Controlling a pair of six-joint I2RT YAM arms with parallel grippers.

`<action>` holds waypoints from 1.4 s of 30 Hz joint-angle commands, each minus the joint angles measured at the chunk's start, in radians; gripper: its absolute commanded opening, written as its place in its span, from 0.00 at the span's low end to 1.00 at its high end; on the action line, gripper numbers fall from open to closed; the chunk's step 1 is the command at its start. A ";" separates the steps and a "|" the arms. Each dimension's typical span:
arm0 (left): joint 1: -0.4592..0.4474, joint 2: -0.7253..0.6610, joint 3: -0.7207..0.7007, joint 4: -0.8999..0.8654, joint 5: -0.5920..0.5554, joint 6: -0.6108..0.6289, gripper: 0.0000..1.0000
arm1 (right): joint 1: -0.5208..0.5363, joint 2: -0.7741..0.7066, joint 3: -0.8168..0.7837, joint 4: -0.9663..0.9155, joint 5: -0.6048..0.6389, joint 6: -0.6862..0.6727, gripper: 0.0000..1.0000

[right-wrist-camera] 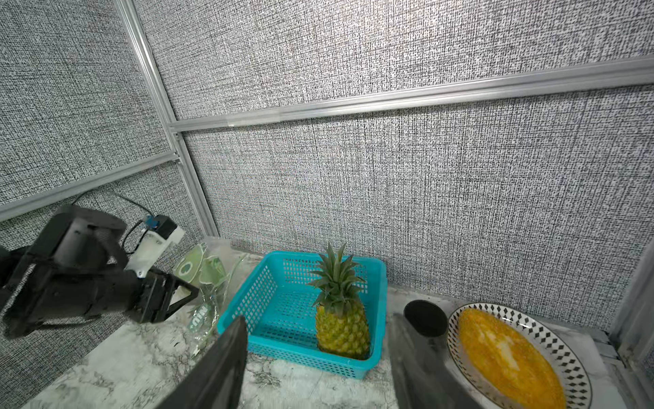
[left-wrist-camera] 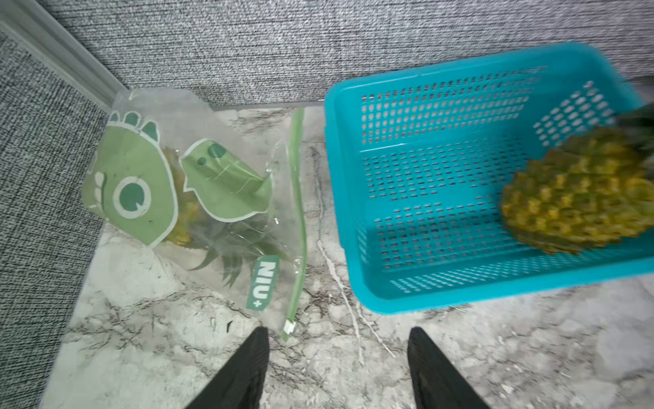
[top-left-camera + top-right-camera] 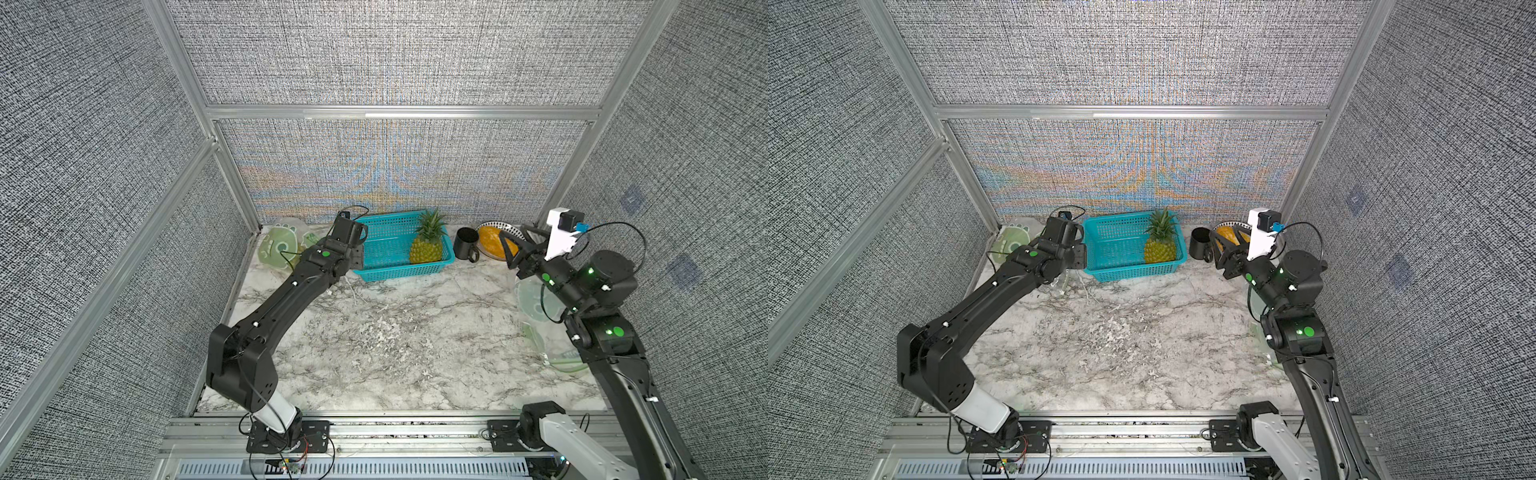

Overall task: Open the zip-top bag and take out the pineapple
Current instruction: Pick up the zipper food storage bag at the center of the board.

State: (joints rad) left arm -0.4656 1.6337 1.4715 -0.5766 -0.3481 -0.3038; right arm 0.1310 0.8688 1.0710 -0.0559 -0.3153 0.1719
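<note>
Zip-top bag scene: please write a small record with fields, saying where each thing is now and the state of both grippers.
zip-top bag: lies in the far left corner, beside the basket; zip looks closed
pineapple in bag: inside, leaves toward the zip
basket: holds a second pineapple, upright
left gripper: open, empty, well above the table
right gripper: open, empty, high above the table

Green print on the zip-top bag [image 2: 212, 212] hides most of its pineapple [image 2: 219, 240].
</note>
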 commanded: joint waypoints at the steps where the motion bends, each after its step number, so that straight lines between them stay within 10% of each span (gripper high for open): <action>1: 0.043 0.066 0.063 -0.023 -0.013 0.038 0.63 | 0.001 -0.006 -0.006 0.013 -0.022 0.021 0.64; 19: 0.186 0.554 0.560 -0.156 0.088 0.138 0.49 | 0.000 -0.012 -0.007 -0.010 -0.016 0.038 0.64; 31: 0.205 0.670 0.642 -0.181 0.118 0.165 0.43 | 0.001 -0.006 0.006 -0.019 -0.024 0.043 0.64; 36: 0.204 0.685 0.711 -0.269 0.130 0.179 0.00 | 0.002 -0.002 0.002 -0.025 -0.029 0.043 0.64; 42: 0.205 0.513 0.635 -0.329 0.158 0.187 0.00 | 0.004 0.024 -0.005 -0.028 -0.074 0.038 0.64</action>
State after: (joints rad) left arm -0.2604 2.2299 2.1437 -0.8696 -0.2161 -0.1280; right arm 0.1322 0.8848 1.0676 -0.0788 -0.3531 0.2104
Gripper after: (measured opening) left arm 0.054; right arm 0.637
